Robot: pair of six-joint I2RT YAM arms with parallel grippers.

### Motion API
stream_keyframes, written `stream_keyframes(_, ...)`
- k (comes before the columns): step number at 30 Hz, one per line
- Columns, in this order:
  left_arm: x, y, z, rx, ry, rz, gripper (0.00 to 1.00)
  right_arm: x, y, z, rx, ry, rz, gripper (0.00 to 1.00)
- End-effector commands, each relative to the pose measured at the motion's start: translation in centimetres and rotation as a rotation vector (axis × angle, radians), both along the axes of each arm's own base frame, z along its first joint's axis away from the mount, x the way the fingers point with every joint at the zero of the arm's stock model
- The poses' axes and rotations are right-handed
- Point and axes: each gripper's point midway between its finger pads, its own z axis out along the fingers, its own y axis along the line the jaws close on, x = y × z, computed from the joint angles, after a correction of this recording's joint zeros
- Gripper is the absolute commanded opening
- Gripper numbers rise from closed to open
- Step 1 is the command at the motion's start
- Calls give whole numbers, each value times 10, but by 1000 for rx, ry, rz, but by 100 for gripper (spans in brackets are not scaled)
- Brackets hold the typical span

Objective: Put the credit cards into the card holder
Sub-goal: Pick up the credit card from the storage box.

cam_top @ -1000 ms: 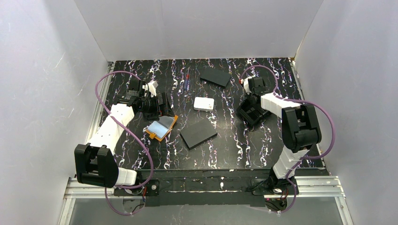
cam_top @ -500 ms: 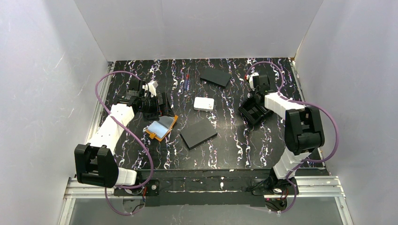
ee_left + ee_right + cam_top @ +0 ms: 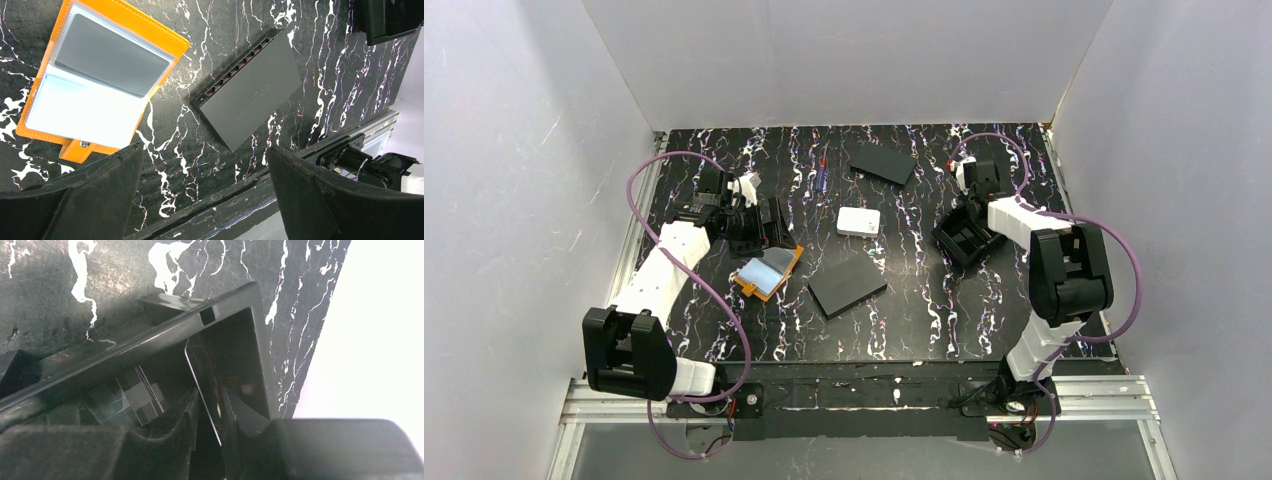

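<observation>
The orange card holder [image 3: 767,272] lies open on the table, its pale inside up, also in the left wrist view [image 3: 100,80]. My left gripper [image 3: 772,224] hovers just behind it, wide open and empty [image 3: 205,150]. My right gripper [image 3: 966,232] reaches down into a black tray [image 3: 946,240] at the right. In the right wrist view a dark credit card [image 3: 200,370] stands on edge inside the tray [image 3: 150,337], slanting across the narrow gap between the fingers of the right gripper [image 3: 210,395]. That gap is wider than the card is thick.
A flat black box with ports [image 3: 847,285] [image 3: 250,90] lies right of the card holder. Another black rectangle [image 3: 883,161] sits at the back, a small white box [image 3: 859,221] in the middle, a thin pen-like item [image 3: 822,175] behind it. White walls enclose the table.
The right wrist has shifted a little toward the back right over the black tray. The left arm and the card holder have not moved.
</observation>
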Motion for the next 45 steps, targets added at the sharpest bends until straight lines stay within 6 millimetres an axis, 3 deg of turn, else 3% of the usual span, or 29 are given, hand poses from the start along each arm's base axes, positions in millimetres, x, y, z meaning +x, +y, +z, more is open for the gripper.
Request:
stream_keyframes(1,-5,-3,3,-12,-8,-19,93,16,-2,12,-2,-40,-3,26)
stream_keyframes(3,-6,-3,3,-12,-7,-19,93,16,-1,13,7,-36,0,14)
stream_keyframes(8,-5,-2,2,-6,-6,-19,93,10,1,32,33,-65,-12,9)
stream_keyframes(15,-4,-1,-3,6,5,-14,93,-9,11,98,163,-188,-43,2)
stream_keyframes(18,-3,0,-4,13,6,-11,93,-17,25,127,301,-257,-56,1)
stream_keyframes(20,-3,-2,-5,4,14,-10,94,-21,52,146,477,-285,-8,1)
stream_keyframes(22,-5,-7,0,-30,29,-14,95,-32,96,165,730,-269,78,1)
stream_keyframes(25,-11,-24,15,-144,61,-17,95,-55,164,200,1141,-232,228,3)
stream_keyframes(27,-17,-39,28,-260,85,-23,95,-70,196,218,1388,-203,228,6)
stream_keyframes(30,-28,-62,54,-478,106,-37,96,-94,241,234,1589,-118,296,7)
stream_keyframes(33,-35,-77,83,-636,59,-52,97,-121,282,254,1692,-35,408,1)
stream_keyframes(36,-42,-85,121,-765,-69,-98,98,-139,303,266,1805,13,439,1)
stream_keyframes(39,-55,-86,152,-780,-176,-141,98,-157,316,277,1907,91,485,1)
stream_keyframes(45,-70,-90,192,-831,-212,-185,92,-187,330,278,2029,247,551,1)
